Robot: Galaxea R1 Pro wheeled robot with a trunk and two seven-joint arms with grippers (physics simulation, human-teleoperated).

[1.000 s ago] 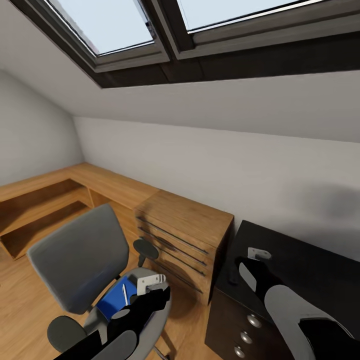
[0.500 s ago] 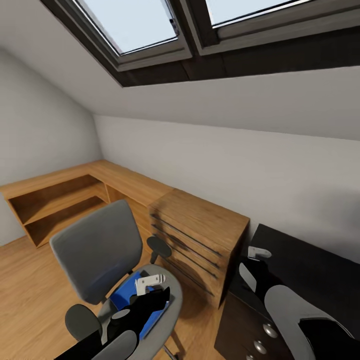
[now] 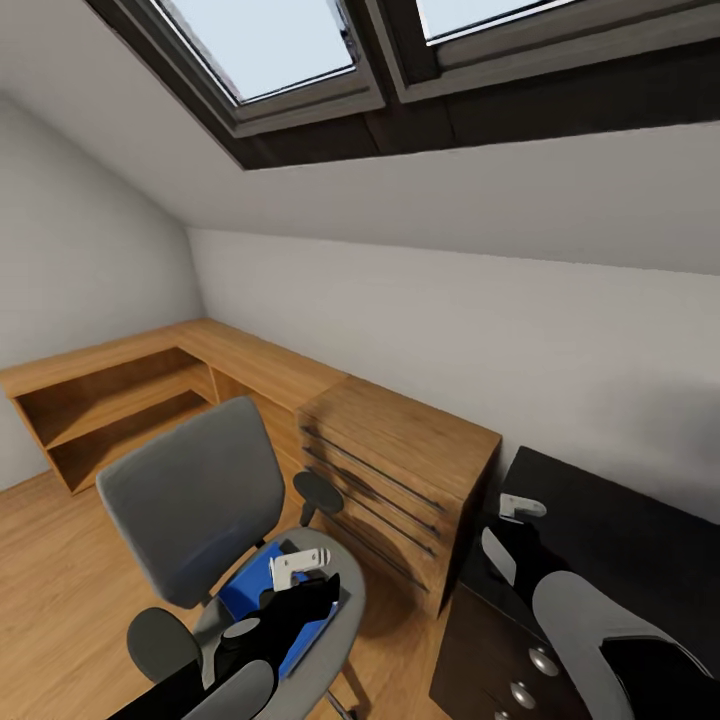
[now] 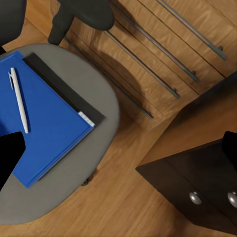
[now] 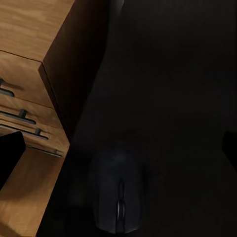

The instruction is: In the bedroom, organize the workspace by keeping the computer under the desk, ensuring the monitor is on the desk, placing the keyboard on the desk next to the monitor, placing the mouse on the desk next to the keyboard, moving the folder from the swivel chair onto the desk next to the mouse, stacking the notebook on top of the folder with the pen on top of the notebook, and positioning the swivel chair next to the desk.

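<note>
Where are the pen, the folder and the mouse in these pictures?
pen [image 4: 18, 99], left wrist view, middle of its white barrel
folder [image 4: 49, 123], left wrist view, bare blue cover
mouse [image 5: 118, 195], right wrist view, its rounded back

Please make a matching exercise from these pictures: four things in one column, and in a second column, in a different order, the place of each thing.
Things:
1. slim white pen
2. flat bright blue folder
3. small black rounded mouse
4. oak drawer unit with bar handles

Places:
A. on the grey swivel chair's seat
B. on the matte black desk top
C. on the folder
D. between chair and desk

Pairs: 1-C, 2-A, 3-B, 4-D
</note>
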